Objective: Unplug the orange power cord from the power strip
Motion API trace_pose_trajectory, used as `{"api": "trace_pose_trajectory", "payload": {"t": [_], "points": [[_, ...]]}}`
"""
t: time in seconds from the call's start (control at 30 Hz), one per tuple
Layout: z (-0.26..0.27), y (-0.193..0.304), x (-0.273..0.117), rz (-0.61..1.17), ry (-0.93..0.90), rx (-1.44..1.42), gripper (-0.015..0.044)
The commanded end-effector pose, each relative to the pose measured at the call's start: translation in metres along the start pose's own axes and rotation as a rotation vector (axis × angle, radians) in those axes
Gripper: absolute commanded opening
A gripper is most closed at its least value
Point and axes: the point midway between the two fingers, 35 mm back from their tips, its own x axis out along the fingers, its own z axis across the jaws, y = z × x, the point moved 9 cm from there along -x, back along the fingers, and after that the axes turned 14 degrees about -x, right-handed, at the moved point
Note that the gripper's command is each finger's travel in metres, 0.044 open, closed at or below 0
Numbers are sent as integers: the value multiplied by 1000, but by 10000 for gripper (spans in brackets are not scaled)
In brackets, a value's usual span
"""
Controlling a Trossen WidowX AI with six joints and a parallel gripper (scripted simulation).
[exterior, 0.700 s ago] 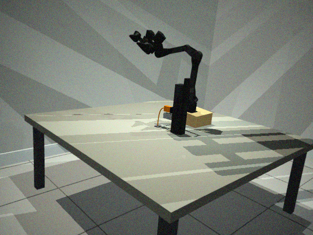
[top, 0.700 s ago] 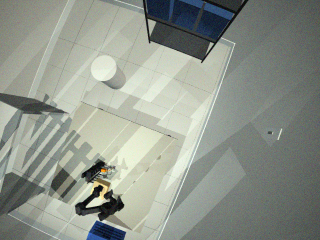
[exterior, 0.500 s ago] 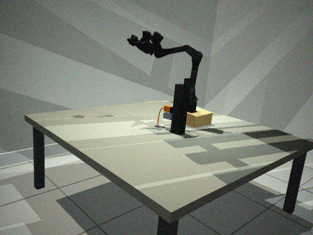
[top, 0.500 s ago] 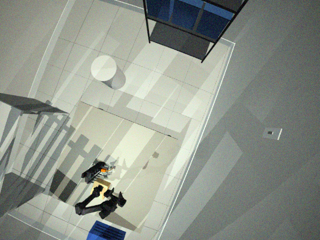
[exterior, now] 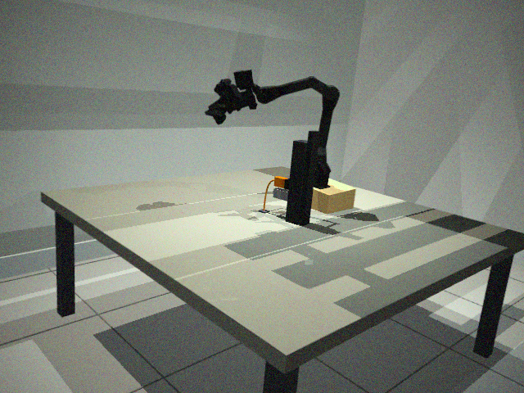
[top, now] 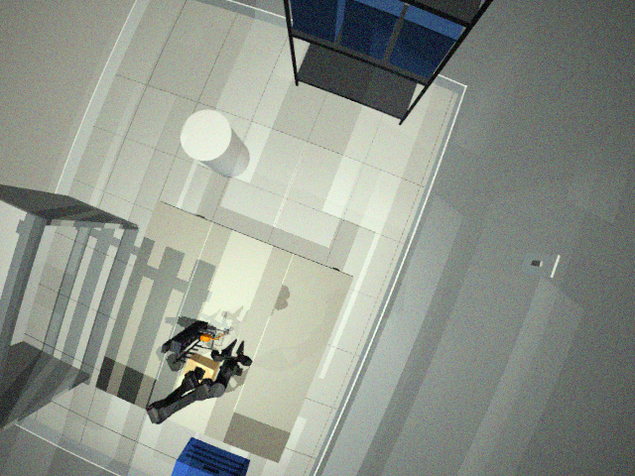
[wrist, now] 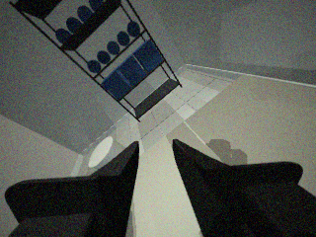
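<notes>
In the exterior view the cord [exterior: 266, 195] rises from the table [exterior: 178, 237] and arcs to the plug [exterior: 280, 182], which sits seated in the strip [exterior: 280, 193]. The strip lies just behind a dark post [exterior: 301, 182], with a tan box [exterior: 334, 198] at the post's 3 o'clock. The plug looks fully home, so the unplugging is, by my judgement, not yet started. The cord's slack loop suggests nothing is pulling on it.

The arm [exterior: 321, 101] stands from its base beside the box, folds at the elbow high up, and reaches toward 9 o'clock, the gripper [exterior: 218, 114] well above the table and tilted downward. In the wrist view the fingers frame only bare table and far shelving. They are partly drawn in, not fully clenched, with nothing between them. To reach the plug, the gripper would need to drop and swing back toward the strip.
</notes>
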Motion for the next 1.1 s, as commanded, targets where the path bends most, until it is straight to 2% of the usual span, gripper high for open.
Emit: {"api": "trace_pose_trajectory", "payload": {"t": [0.0, 0.33, 0.67, 1.07], "points": [[23, 52, 17, 246, 143, 308, 160], [59, 130, 13, 625, 473, 590, 160], [95, 190, -29, 946, 930, 625, 160], [97, 191, -29, 952, 942, 623, 160]]}}
